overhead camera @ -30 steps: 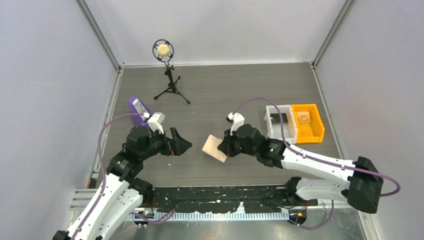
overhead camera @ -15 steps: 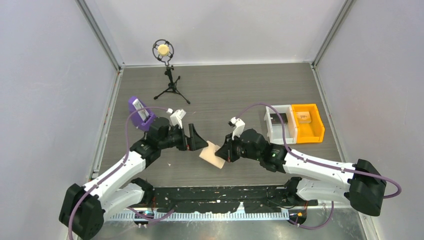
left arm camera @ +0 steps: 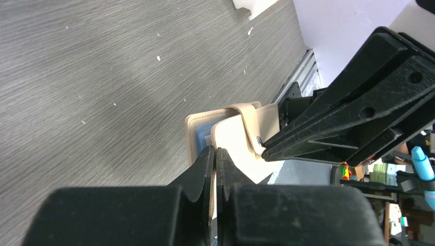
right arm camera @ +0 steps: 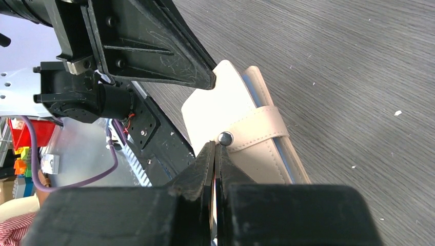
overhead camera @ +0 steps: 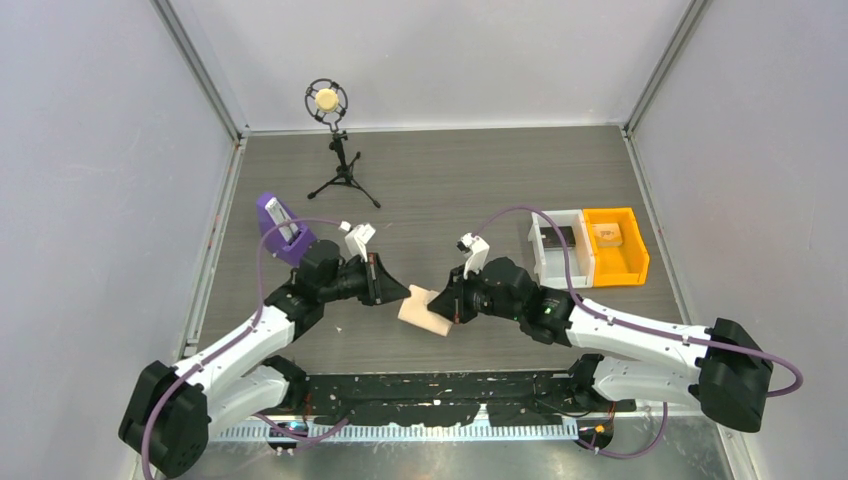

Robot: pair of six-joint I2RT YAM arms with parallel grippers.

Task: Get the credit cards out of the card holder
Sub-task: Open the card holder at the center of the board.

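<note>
Since the earlier frames, we see the left arm has swung in from beside the purple stand toward the middle, and its end effector, spread wide a moment ago, has closed. The card holder has barely shifted, drifting a little to the left.

We find the left end effector with its fingers pressed nearly together, pinching the edge of the card holder's pale front flap. A strip of light blue lining shows just behind that flap. The right end effector is clamped tight on the card holder right by the round snap, where the tab wraps over the edge. In the top view, the right end effector meets the wallet from the opposite side, so the wallet hangs between the two over the near part of the tabletop.

Farther back we see a white bin touching an orange bin on the right, and a microphone on a tripod left of centre.
</note>
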